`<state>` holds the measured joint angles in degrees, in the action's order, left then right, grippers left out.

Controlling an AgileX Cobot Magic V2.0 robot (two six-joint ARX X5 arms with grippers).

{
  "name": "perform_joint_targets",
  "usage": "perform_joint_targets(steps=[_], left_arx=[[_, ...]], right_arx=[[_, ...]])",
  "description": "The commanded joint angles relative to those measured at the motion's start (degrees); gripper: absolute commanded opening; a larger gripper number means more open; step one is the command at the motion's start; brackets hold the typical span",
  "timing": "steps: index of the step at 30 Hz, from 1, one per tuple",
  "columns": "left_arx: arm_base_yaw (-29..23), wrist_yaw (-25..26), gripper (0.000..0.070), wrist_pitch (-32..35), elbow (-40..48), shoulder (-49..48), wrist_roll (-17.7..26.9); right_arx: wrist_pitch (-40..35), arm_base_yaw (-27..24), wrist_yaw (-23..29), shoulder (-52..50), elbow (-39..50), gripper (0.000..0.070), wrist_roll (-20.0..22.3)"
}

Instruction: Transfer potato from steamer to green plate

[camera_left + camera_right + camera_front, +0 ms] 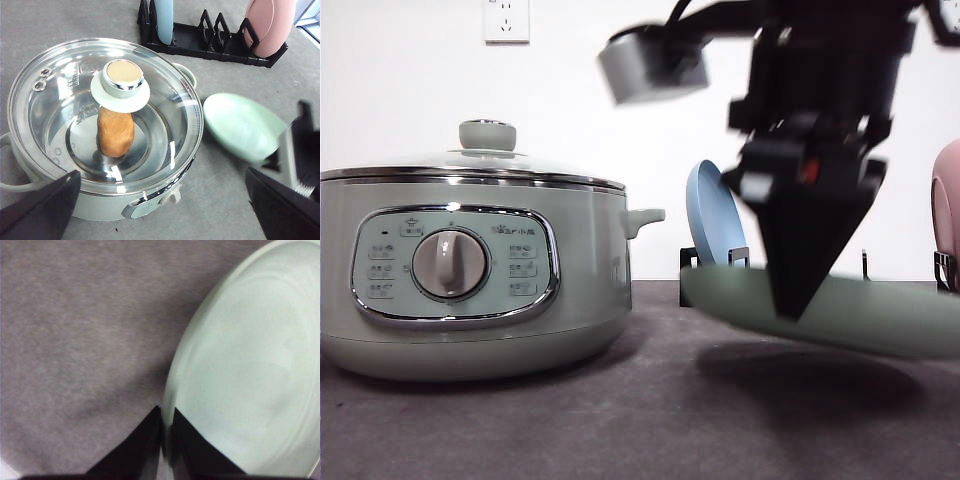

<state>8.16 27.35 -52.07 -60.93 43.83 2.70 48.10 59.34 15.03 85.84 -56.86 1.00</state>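
The pale green steamer (470,270) stands on the left of the table with its glass lid (121,82) on. Through the lid I see the orange-brown potato (115,132) lying on the steamer's floor. My left gripper (161,192) hovers open above the steamer's near side, holding nothing. To the right of the steamer, the green plate (895,320) hangs tilted just above the table. My right gripper (798,300) is shut on its rim (172,390). From the left wrist, the green plate (240,125) shows beside the steamer (30,165).
A black rack (210,45) stands behind the plate. It holds an upright blue plate (713,215) and a pink plate (270,25). The grey table (620,420) lies bare in front of the steamer and under the hanging plate.
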Motion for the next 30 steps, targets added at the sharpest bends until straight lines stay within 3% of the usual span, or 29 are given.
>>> perform_joint_targets(steps=[1,10,15,16,30], left_arx=[[0.13,0.28,0.0672,0.66,-1.29,0.33,0.7],[0.13,0.28,0.0672,0.62,-1.29,0.33,0.7],[0.13,0.28,0.0672,0.63,-1.29,0.33,0.7],[0.13,0.28,0.0672,0.63,-1.29,0.33,0.72],[0.13,0.24,0.0673,1.35,-1.29,0.62,-0.11]], right_arx=[[-0.96,1.38,0.46,2.65,-0.43,0.0005,-1.03],[-1.55,2.4,-0.2,10.31,-0.43,0.0022,-3.29],[-1.79,2.42,-0.2,10.87,-0.44,0.0406,-3.88],[-1.76,2.4,-0.2,10.74,-0.45,0.0421,-4.11],[3.2,1.33,-0.19,-1.95,-6.79,0.0425,-3.94]])
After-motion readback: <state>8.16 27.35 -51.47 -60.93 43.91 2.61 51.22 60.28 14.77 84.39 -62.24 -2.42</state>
